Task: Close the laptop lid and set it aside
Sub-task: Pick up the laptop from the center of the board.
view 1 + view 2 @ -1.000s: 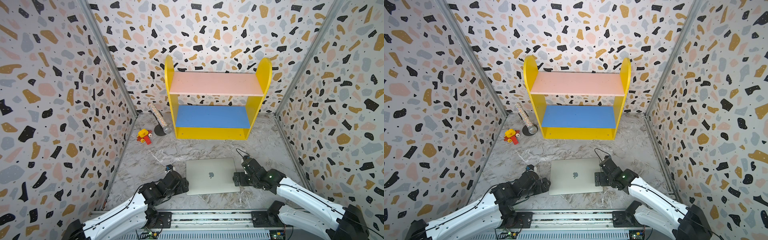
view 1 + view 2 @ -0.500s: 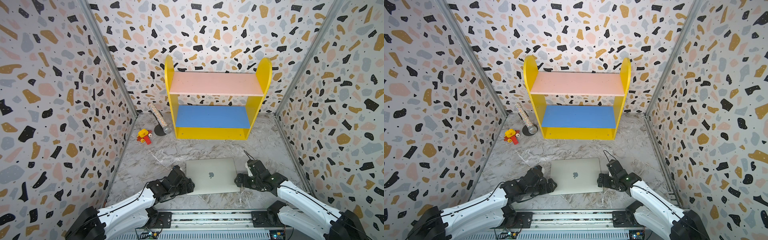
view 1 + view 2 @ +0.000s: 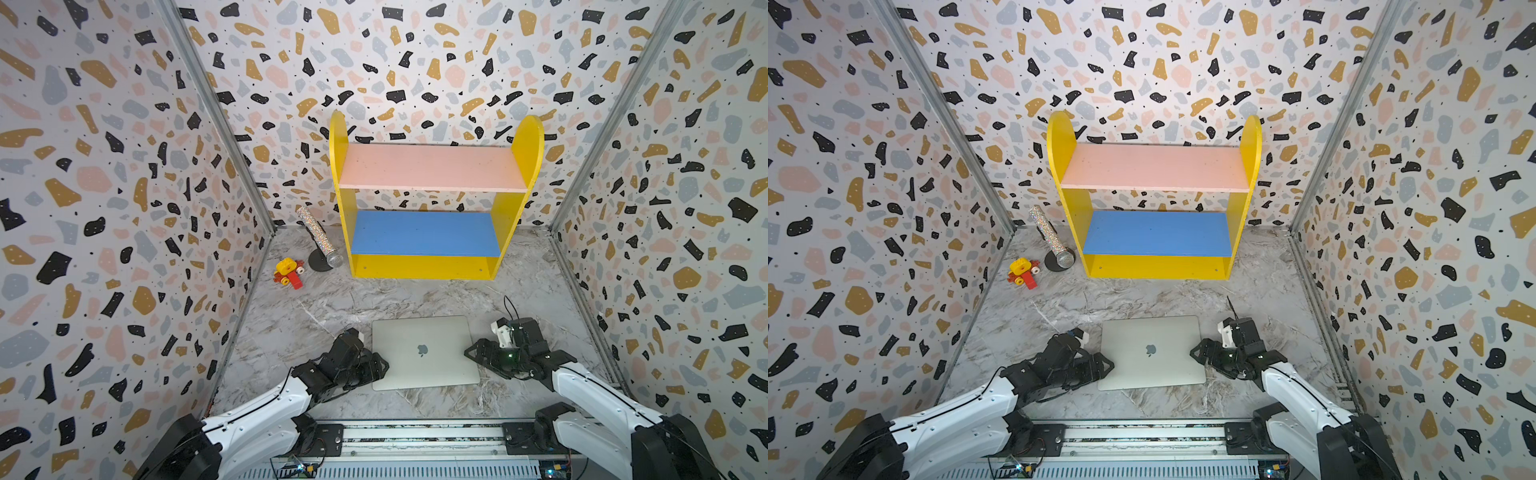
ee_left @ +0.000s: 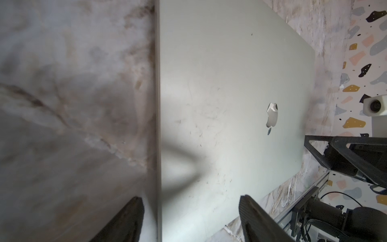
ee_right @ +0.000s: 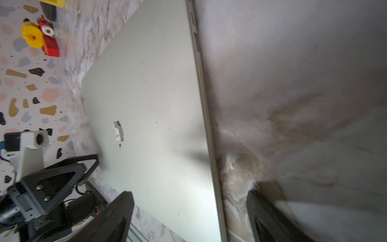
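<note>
Looking down on a grey-white marble-look tabletop (image 3: pixel 374 299), boxed in on three sides by terrazzo-speckled walls (image 3: pixel 104 208). At the back there's a yellow shelf unit with a pink board and a blue board (image 3: pixel 432 266). Beside it are a glittery silver tube (image 3: pixel 318 235) and a little yellow-and-red toy vehicle (image 3: pixel 288 272).

The thin silver-grey metal laptop (image 3: pixel 415 374) lies flat near the front middle. The laptop lid (image 3: pixel 1150 332) is fully down, apple logo facing up.

The black left gripper (image 3: pixel 380 365) sits at the laptop's left edge. In the left wrist view its fingers (image 4: pixel 125 222) are spread wide, with that edge running between them. The black right gripper (image 3: pixel 471 353) is at the opposite edge, and its fingers (image 5: pixel 117 215) are spread too, straddling that side. Neither is pinching anything, and I can't tell whether any pad actually touches the metal.
</note>
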Robot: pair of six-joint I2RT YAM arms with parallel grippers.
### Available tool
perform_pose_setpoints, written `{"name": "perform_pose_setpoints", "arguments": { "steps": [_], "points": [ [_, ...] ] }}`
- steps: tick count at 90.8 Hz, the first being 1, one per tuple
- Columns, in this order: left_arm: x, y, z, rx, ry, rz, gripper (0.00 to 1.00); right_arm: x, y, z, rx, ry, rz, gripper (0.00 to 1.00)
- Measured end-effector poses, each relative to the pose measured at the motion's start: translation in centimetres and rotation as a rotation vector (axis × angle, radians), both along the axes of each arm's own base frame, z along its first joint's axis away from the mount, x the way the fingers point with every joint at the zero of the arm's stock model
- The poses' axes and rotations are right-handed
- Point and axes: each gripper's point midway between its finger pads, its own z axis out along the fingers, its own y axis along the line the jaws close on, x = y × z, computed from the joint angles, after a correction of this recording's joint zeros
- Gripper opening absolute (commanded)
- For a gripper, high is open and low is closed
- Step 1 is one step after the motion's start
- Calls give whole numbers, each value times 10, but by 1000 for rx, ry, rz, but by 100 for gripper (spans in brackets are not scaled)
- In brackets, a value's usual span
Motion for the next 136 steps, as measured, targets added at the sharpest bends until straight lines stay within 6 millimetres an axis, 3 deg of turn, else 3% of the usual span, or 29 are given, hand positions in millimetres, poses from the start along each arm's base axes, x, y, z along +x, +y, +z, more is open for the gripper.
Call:
{"name": "perform_pose_setpoints", "arguments": {
  "steps": [35,78,115,136],
  "points": [
    [6,-5,2,-112,-8,0,71,2,9,-1,128,-2,21,76],
    [11,-3,4,-226,-42,4,69,9,13,0,204,-54,39,73],
    [4,0,6,-267,-63,-3,64,1,16,1,240,-51,50,69],
    [-1,1,5,-284,-47,1,55,-4,18,-1,271,-20,47,63]
  ]
}}
